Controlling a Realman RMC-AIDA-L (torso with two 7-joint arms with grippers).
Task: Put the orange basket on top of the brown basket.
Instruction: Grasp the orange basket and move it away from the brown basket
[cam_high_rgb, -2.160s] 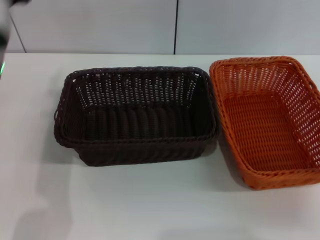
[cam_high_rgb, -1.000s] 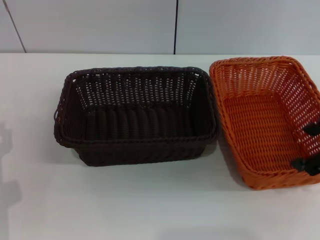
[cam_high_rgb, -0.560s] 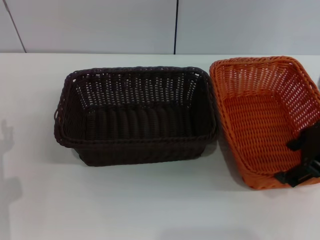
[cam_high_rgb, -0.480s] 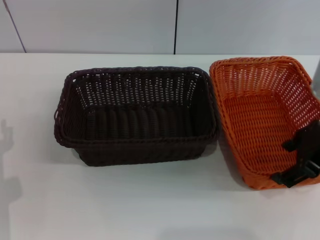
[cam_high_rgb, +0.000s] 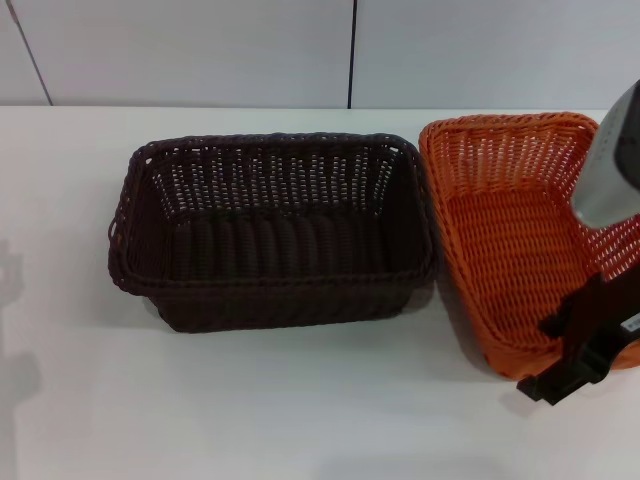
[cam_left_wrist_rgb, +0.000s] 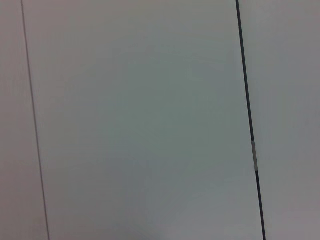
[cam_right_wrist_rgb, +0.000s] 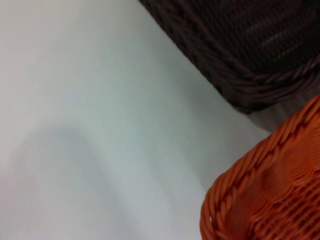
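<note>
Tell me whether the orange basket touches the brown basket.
Apart. The right wrist view shows a strip of white table between the orange basket and the brown basket; the head view shows the same narrow gap.

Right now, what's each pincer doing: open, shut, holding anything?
Left pincer: not in view.
Right pincer: open, straddling the near rim of the orange basket, not yet holding it.

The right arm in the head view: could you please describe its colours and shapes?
The right arm shows a smooth, rounded light grey segment. Below it, the right gripper is matte black and angular, with flat blocky fingers and a small pale label on its side. No cables are visible.
</note>
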